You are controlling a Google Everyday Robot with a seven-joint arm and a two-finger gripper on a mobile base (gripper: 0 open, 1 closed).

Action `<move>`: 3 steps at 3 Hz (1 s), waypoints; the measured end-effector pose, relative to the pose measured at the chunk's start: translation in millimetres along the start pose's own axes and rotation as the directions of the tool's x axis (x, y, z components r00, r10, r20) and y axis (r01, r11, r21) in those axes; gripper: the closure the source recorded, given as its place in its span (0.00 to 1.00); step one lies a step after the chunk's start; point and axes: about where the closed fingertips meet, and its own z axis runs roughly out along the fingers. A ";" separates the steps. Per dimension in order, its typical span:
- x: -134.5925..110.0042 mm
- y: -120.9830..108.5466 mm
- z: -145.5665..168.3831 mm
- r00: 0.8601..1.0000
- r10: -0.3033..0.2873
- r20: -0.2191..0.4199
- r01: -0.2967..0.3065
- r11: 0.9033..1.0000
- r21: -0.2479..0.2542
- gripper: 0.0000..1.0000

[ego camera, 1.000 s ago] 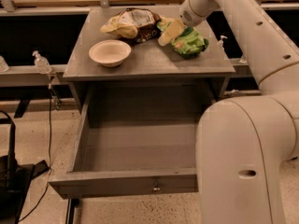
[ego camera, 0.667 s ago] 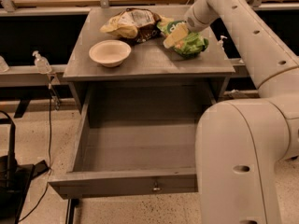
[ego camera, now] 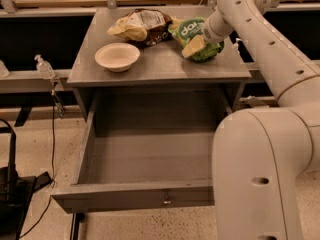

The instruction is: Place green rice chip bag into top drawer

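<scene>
The green rice chip bag [ego camera: 192, 30] lies on the right rear of the grey cabinet top [ego camera: 155, 66], its dark round logo facing up. My gripper [ego camera: 194, 46] is down on the bag's front middle, touching it, with the white arm reaching in from the upper right. The top drawer [ego camera: 135, 196] is pulled wide open below the cabinet top, its small metal knob [ego camera: 165, 200] is on the front panel, and nothing shows inside it.
A brown, tan and white snack bag [ego camera: 140, 26] lies at the back, left of the green bag. A white bowl [ego camera: 117, 56] stands at front left. My white arm base [ego camera: 260, 174] covers the drawer's right side. A clear bottle [ego camera: 44, 66] stands on the left ledge.
My gripper has moved down and a little right onto the green bag. The bag's logo now shows to the left of the gripper. The drawer, bowl and brown bag have not moved.
</scene>
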 end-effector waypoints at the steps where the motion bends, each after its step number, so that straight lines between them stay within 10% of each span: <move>1: 5.9 -5.7 -2.5 0.999 0.026 0.040 -0.026 1.000 -0.015 0.39; 2: -21.8 3.0 -29.4 0.969 0.094 0.230 -0.060 0.987 -0.148 0.63; 3: -49.8 11.1 -58.7 0.908 0.154 0.391 -0.053 0.965 -0.258 0.86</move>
